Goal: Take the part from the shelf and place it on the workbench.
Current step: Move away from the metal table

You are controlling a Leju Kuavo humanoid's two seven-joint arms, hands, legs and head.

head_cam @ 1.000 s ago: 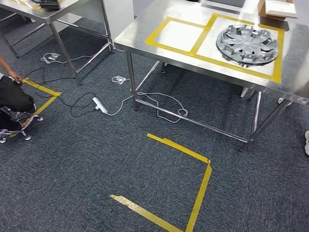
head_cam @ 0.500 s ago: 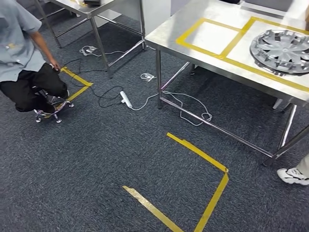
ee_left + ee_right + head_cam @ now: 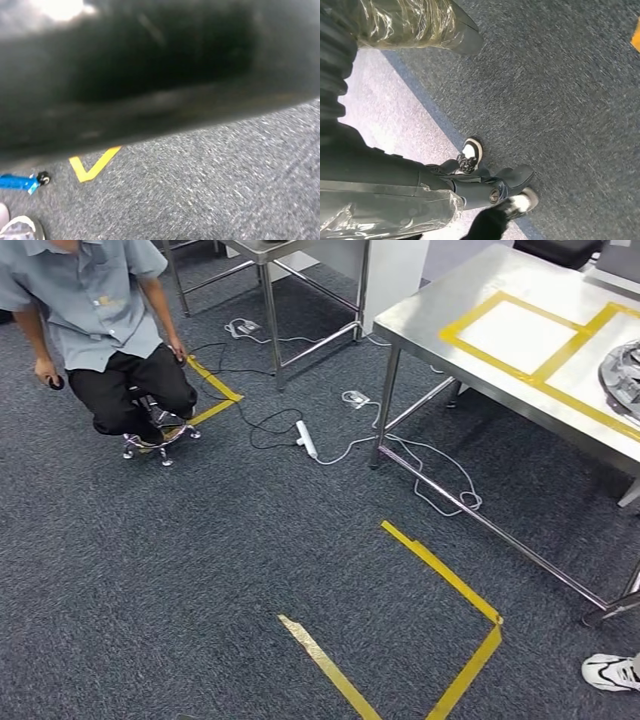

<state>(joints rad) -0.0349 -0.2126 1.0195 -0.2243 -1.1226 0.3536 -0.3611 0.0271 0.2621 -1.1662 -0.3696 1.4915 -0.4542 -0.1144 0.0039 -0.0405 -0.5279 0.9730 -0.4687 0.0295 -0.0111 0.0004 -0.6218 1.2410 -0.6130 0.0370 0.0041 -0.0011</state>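
The part, a silver wheel cover (image 3: 625, 375), lies on the steel workbench (image 3: 423, 320) at the far right edge of the head view, inside a yellow taped frame (image 3: 521, 335). In the right wrist view my right hand (image 3: 395, 175) hangs over the carpet. Its plastic-wrapped thumb (image 3: 414, 22) stands apart from the dark fingers (image 3: 482, 192), with nothing between them. In the left wrist view a dark blurred mass (image 3: 158, 70) hangs over the carpet, and I cannot make out how the left hand stands.
A person (image 3: 113, 320) sits on a low wheeled stool at the left. Cables and a power strip (image 3: 306, 438) lie by the workbench leg. Yellow floor tape (image 3: 453, 585) marks a corner ahead. Someone's shoe (image 3: 611, 672) is at the right. A second table (image 3: 272, 250) stands behind.
The whole picture has shifted: the camera has turned left. The workbench and wheel cover now sit at the right edge, and the seated person has come fully into sight.
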